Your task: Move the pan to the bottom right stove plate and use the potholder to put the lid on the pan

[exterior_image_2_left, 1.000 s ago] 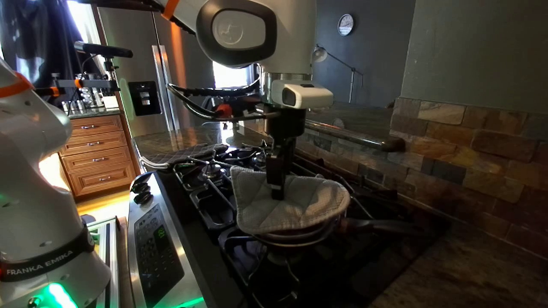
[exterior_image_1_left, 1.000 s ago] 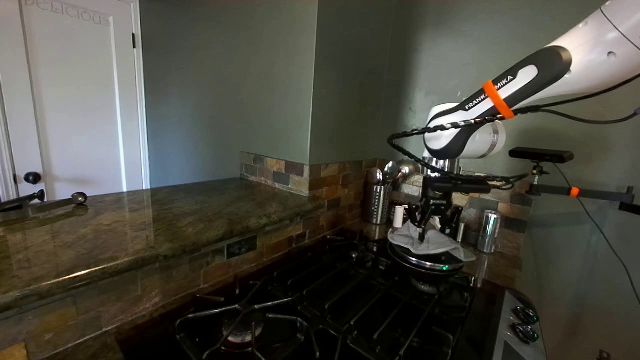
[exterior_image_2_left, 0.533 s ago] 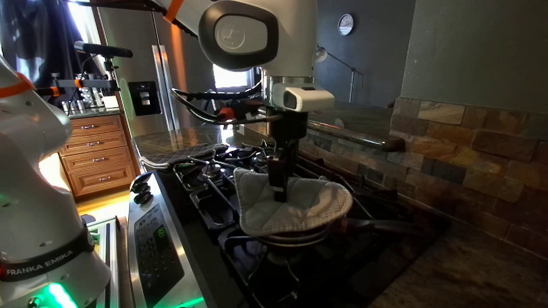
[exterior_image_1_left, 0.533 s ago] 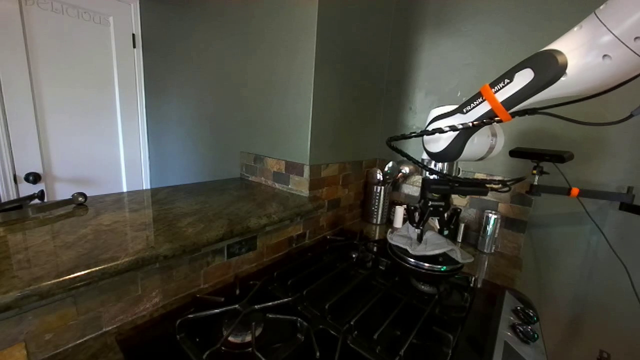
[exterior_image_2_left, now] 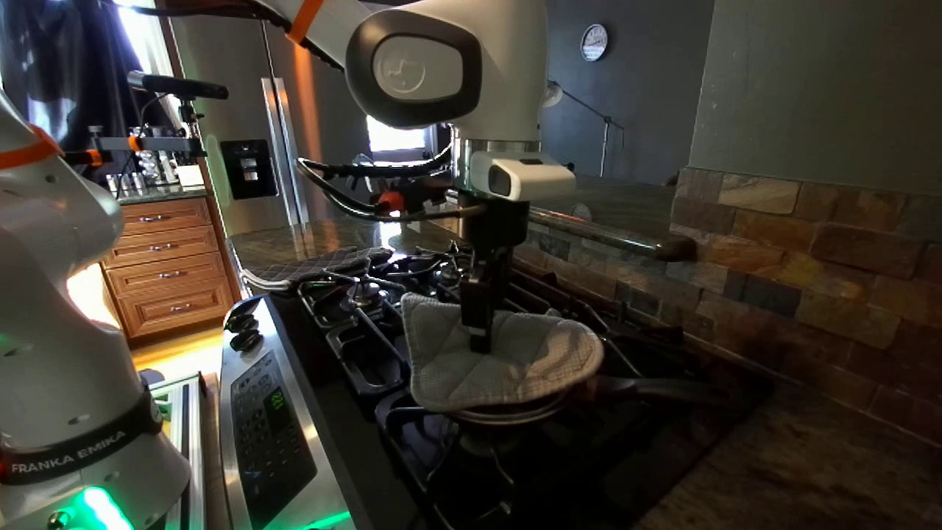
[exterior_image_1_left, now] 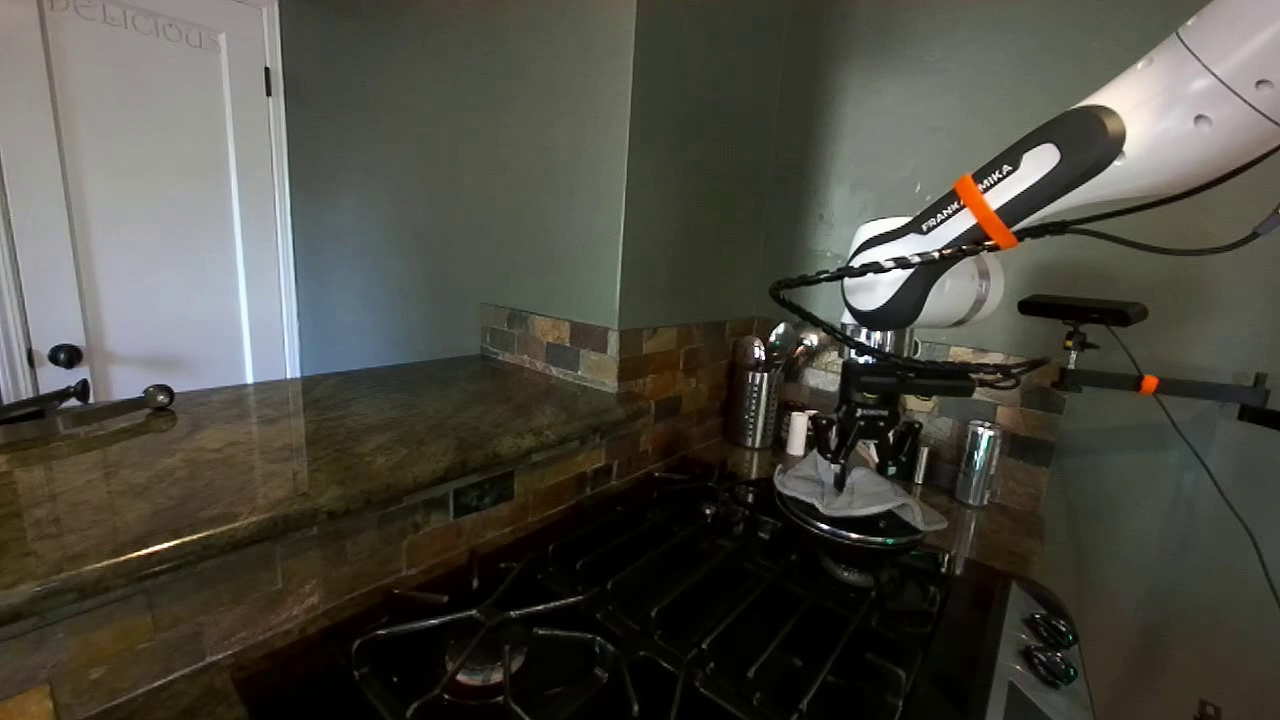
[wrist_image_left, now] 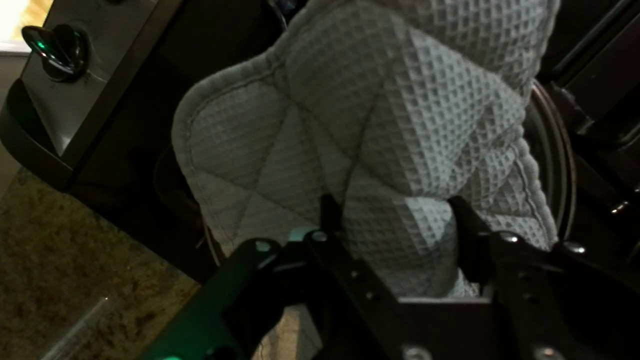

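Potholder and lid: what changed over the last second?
The fingers, the potholder and the lid eased down slightly together; the lid's rim now sits closer to the pan. Whether it is seated, I can't tell. Nothing grabbed or let go: the potholder is still pinched between the fingers. The pan hasn't moved.

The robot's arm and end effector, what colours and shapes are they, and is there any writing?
The arm is white and rounded, with dark panels and an orange band. White lettering reads FRANKA EMIKA. A black cable with pale stripes loops alongside. The end effector is black, with jointed fingers.
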### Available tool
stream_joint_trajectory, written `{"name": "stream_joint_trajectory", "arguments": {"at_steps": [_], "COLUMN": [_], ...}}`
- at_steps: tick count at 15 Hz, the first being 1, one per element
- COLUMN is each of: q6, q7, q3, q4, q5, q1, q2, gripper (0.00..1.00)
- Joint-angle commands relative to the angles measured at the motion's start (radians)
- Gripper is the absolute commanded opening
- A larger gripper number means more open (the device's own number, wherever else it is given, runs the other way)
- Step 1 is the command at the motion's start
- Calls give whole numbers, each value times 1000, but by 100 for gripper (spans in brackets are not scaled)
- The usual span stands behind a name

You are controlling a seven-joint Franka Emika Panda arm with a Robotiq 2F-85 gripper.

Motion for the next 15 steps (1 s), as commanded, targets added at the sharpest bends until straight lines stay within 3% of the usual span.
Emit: {"name": "stream_joint_trajectory", "arguments": {"at_steps": [1, 8, 10, 11, 13, 15], "q6": [8, 5, 4, 3, 2, 2], "q7": [13, 16, 16, 16, 18, 19], "q3": [-1, 1, 1, 1, 1, 1], "q4": [7, 9, 11, 12, 15, 20], "q5": [6, 2, 1, 1, 0, -2], "q1": [10, 13, 13, 13, 13, 12], "q2": [3, 8, 10, 11, 12, 11], "gripper": [30, 30, 47, 65, 86, 99]}}
